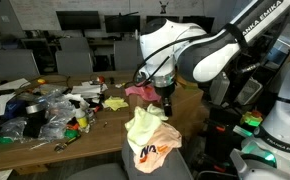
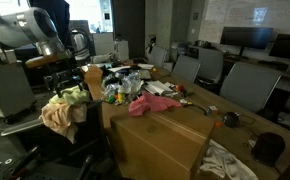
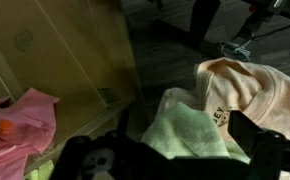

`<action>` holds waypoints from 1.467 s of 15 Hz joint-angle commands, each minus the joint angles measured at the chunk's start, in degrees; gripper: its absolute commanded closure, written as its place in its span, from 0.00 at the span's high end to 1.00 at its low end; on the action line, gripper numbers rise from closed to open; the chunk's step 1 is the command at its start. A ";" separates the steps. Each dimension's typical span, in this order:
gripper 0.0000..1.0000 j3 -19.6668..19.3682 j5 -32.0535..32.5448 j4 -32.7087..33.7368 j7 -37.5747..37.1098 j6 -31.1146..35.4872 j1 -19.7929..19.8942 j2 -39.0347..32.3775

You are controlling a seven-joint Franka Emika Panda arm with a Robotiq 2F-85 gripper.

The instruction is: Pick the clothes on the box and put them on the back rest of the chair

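1. The box (image 2: pixel 165 145): a plain brown block, a large item in one exterior view. Its flat top is nearly bare, with a heap of clutter (image 1: pixel 45 110) on the table behind it. In the wrist view its brown side fills the frame from 9 to 12 o'clock.

2. The chair (image 1: pixel 170 168): grey fabric, standing just beside the box. In an exterior view it sits at 6 o'clock of the frame, with its back rest uppermost and largely covered by cloth.

3. The arm (image 1: pixel 200 50): white and black, reaching in from 3 o'clock in that exterior view, with the wrist turned downward over the chair back.

4. The clothes, three pieces:
 - The peach-cream shirt (image 1: pixel 153 148), with orange print, is draped over the back rest.
 - The yellow-green garment (image 1: pixel 145 124) lies on the same back rest, touching the shirt at its 12 o'clock.
 - The pink garment (image 2: pixel 153 105) lies on the box top near the edge facing the chair. It is apart from the other two. In the wrist view it shows at 8 o'clock.

5. The gripper (image 1: pixel 166 97): it hangs just above the draped pair, at their 12 o'clock. In the wrist view its dark fingers (image 3: pixel 90 160) stand wide apart, with the yellow-green cloth lying below the gap. Nothing is held.
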State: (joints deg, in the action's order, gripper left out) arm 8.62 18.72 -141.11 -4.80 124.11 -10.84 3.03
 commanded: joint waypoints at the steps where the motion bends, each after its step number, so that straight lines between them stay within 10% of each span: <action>1: 1.00 -0.13 10.04 0.58 -7.92 -0.45 2.27 1.42; 9: 1.00 -5.50 22.56 -0.41 -21.84 -2.34 10.39 8.27; 22: 1.00 -16.84 2.51 -8.11 -6.01 8.56 18.54 17.74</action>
State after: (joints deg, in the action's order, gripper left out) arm -5.87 27.35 -145.18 -18.38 129.83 6.58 17.03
